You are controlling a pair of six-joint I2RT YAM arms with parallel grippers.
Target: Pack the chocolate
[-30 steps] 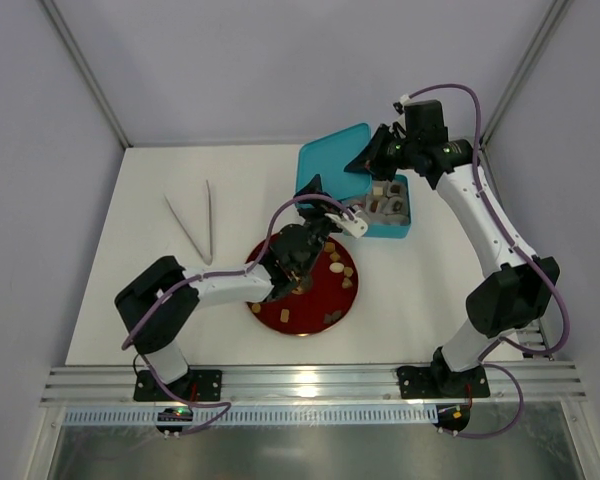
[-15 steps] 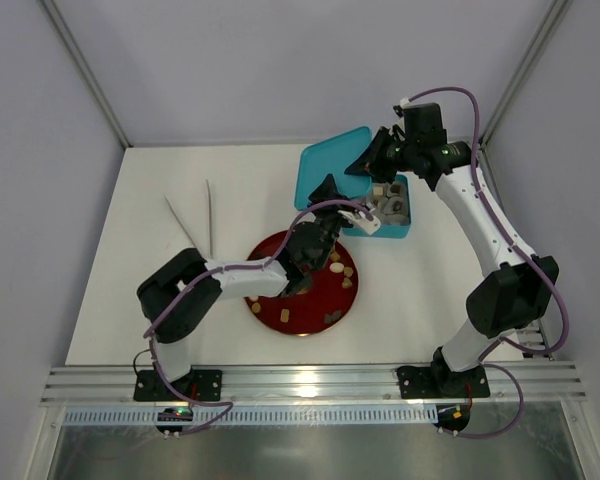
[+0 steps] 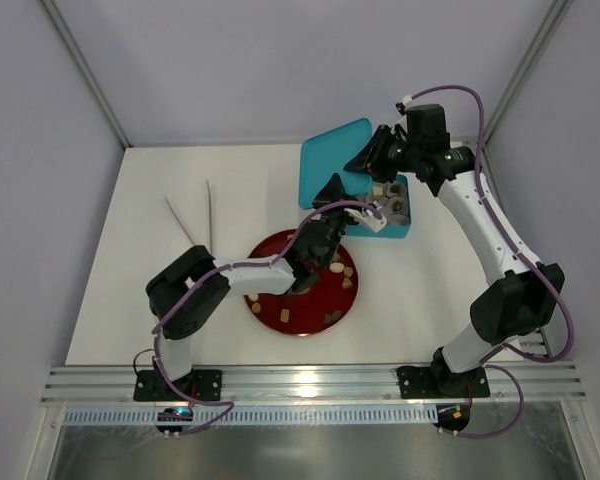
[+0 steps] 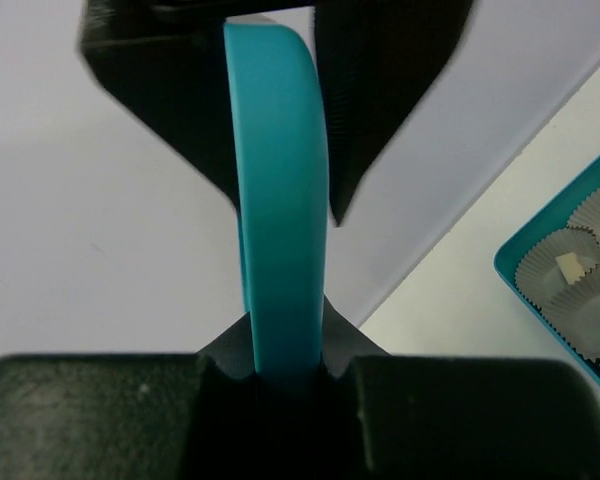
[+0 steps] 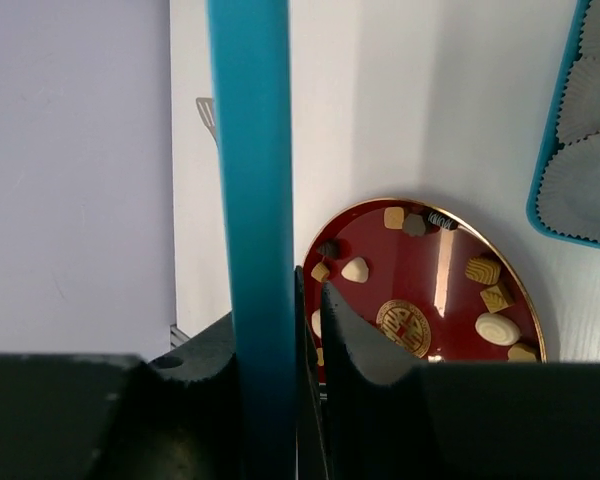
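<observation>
**Packing in progress, lid held on edge between the two arms.** The chocolate (image 5: pixel 482 270), small tan, cream and dark bite-sized pieces, lies mostly loose on the round red plate with a gold rim and centre emblem (image 5: pixel 420 260), near the middle of the white table (image 3: pixel 130 280). A few pieces already sit in the grey-white crinkled paper cups (image 4: pixel 570 275) that line the shallow teal rectangular box (image 3: pixel 390 235), which lies just beyond the plate on its right. One cup shows a reddish piece at the edge of the frame, and several cups look unfilled.

The flat teal box lid (image 4: pixel 280 320) is raised on edge above the left side of the box. The left gripper (image 4: pixel 285 205) is clamped across its rim, both jaws lying against the faces. The right gripper (image 5: pixel 278 305) straddles another stretch of the same rim, and is opening to let go.

The lid is probably held this way to keep it clear of the open cups, with one claw taking it over from the other. A pair of pale tongs (image 3: pixel 195 225) lies well apart on the left of the table.
</observation>
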